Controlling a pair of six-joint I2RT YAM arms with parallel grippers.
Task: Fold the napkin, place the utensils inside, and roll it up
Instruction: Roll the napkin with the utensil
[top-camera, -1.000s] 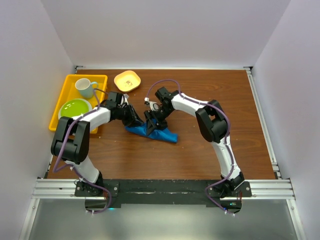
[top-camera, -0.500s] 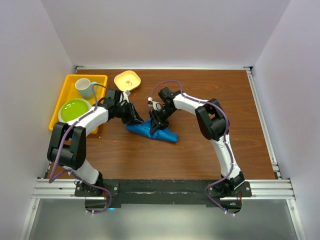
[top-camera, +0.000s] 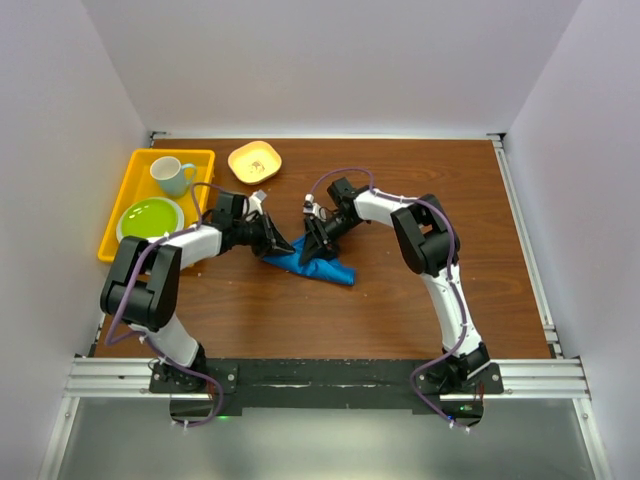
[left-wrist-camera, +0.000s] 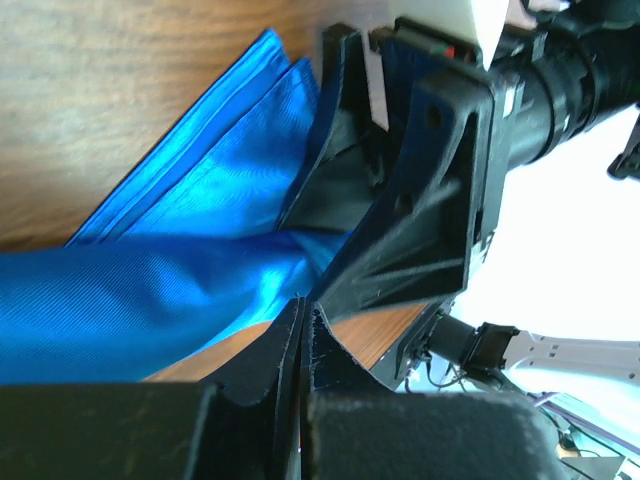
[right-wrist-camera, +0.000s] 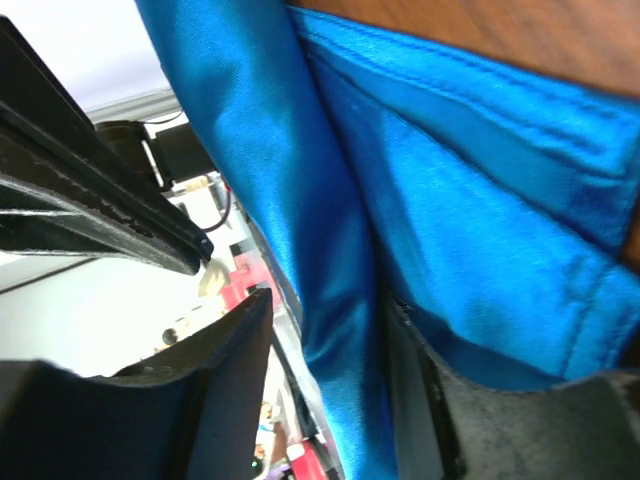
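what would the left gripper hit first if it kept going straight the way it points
The napkin fold at the left gripper tips, then almost at once the right gripper facing it; depth is hard to judge.

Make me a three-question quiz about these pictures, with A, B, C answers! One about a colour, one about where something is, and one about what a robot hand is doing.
1. What colour is the napkin?
A) red B) blue C) white

2. Where does the mug stand?
A) on the napkin B) on the bare wood C) in the yellow tray

3. How is the left hand?
A) shut B) wide open C) out of sight

Answers:
1 B, the cloth shows bright blue in every view.
2 C, it stands at the tray's far end.
3 A, the left wrist view shows its fingers pressed together.
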